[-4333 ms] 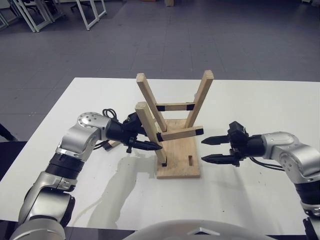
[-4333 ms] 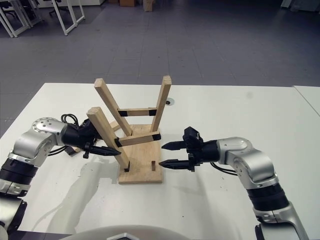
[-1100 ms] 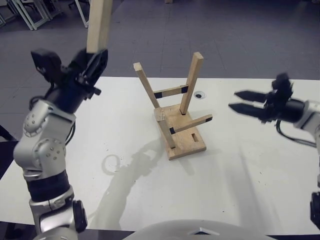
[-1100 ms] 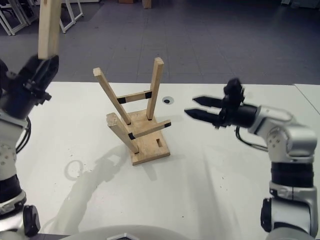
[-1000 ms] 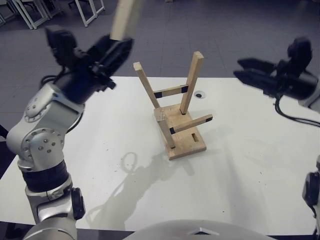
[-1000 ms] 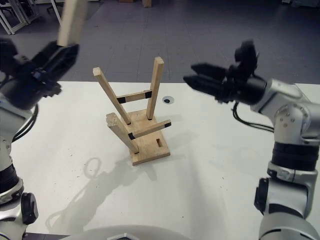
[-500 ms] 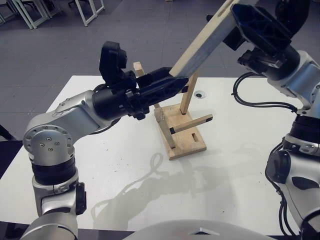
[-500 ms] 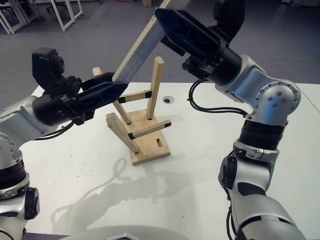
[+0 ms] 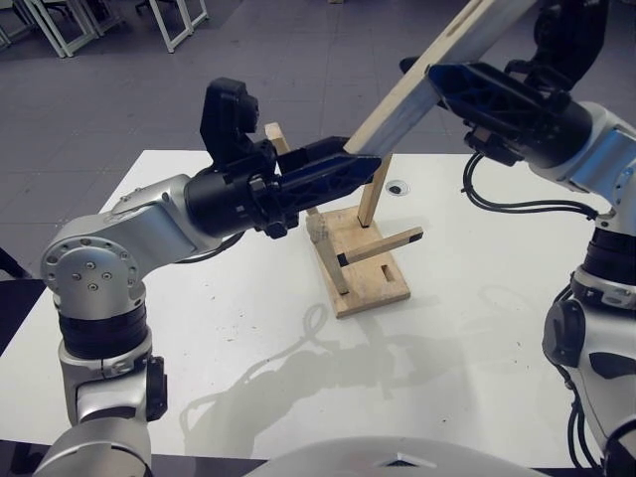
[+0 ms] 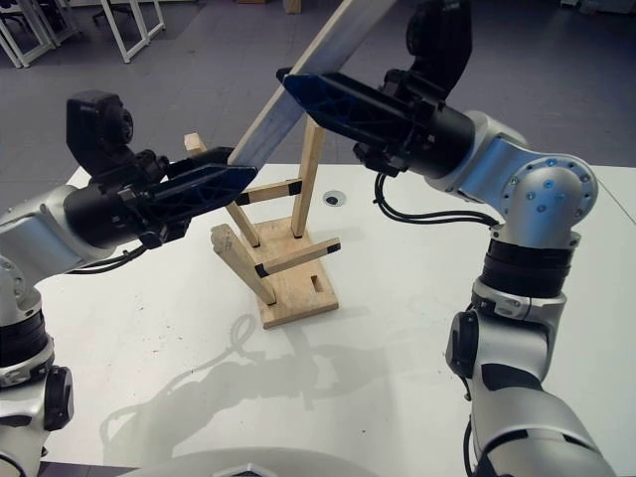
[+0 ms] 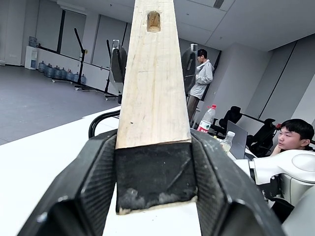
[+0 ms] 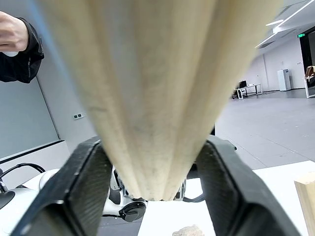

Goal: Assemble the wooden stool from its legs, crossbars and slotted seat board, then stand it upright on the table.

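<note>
A loose wooden leg (image 9: 399, 97) slants up through the air above the table, with a black-taped lower end (image 11: 155, 172). My left gripper (image 9: 370, 164) is shut on that lower end. My right gripper (image 10: 286, 79) is shut on the same leg (image 12: 152, 98) higher up, one finger (image 12: 83, 189) on each side of it. Below them the part-built stool lies upside down. Its slotted seat board (image 9: 376, 290) is flat on the table, legs (image 9: 371, 195) point upward, and a black-tipped crossbar (image 9: 382, 245) sticks out to the right.
The white table (image 9: 199, 328) has open surface in front of the stool and to both sides. A small round hole (image 9: 397, 187) sits behind the stool. Metal desk frames (image 9: 60, 25) stand on the floor far behind.
My left arm lifted the leg off the table and swung it over the stool. My right arm rose and closed on its upper part, then slid down it in the last half second.
</note>
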Robot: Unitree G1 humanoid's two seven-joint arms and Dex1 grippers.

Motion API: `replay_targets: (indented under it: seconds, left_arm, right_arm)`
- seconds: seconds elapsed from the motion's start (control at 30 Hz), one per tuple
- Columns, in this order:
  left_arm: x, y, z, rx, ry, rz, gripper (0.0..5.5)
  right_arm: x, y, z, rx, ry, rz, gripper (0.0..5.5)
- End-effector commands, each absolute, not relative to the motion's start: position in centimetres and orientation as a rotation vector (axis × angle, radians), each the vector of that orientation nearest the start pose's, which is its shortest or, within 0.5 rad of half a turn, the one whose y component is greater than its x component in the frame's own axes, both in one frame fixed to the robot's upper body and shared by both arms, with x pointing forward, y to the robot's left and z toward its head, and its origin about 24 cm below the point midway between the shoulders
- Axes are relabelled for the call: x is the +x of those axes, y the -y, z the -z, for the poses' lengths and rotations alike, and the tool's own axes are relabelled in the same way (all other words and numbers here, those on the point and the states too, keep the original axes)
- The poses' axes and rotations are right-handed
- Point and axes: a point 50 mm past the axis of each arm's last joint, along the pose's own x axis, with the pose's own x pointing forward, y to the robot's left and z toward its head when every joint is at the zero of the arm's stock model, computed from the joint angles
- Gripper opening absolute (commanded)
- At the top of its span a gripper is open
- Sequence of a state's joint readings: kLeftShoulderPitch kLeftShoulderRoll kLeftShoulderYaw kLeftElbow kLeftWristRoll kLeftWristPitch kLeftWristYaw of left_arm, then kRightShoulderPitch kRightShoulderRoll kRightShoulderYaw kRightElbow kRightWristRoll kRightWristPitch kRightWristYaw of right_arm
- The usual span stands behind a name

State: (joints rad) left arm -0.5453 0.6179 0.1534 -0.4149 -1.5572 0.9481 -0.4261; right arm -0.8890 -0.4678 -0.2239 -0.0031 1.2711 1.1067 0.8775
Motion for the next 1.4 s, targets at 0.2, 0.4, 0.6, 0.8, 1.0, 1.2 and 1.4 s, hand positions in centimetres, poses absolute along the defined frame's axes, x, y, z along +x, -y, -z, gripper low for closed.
replay_targets:
  seconds: [0.2, 0.4, 0.6, 0.8, 1.0, 1.2, 1.4]
  left_arm:
    - [23.1, -13.4, -25.0, -0.419, -0.037, 1.397, 2.03]
    - [22.8, -13.6, -26.0, -0.413, 0.048, 1.432, 2.67]
    - [23.3, -17.5, -28.4, -0.332, 0.182, 1.286, 3.21]
    - [24.1, -23.5, -23.7, -0.19, 0.026, 0.864, 3.21]
    - [27.2, -23.8, -11.0, 0.048, -0.349, 0.437, 3.21]
    - [30.2, -19.0, -5.8, 0.051, -0.363, 0.405, 3.21]
    - [32.5, -17.7, -3.0, 0.09, -0.412, 0.391, 3.21]
  right_arm:
    - [27.7, 13.4, -29.1, 0.524, 0.076, -1.663, 2.05]
    - [27.8, 13.7, -28.9, 0.525, 0.068, -1.649, 2.05]
    - [28.5, 14.7, -28.6, 0.519, 0.062, -1.572, 2.04]
    - [30.3, 18.5, -26.7, 0.315, 0.034, -1.334, 2.04]
    - [32.9, 21.4, -21.1, 0.059, -0.073, -1.136, 2.04]
    - [33.2, 21.7, -14.1, 0.005, -0.228, -1.09, 2.04]
    - [31.5, 20.7, -10.9, 0.014, -0.308, -1.163, 2.04]
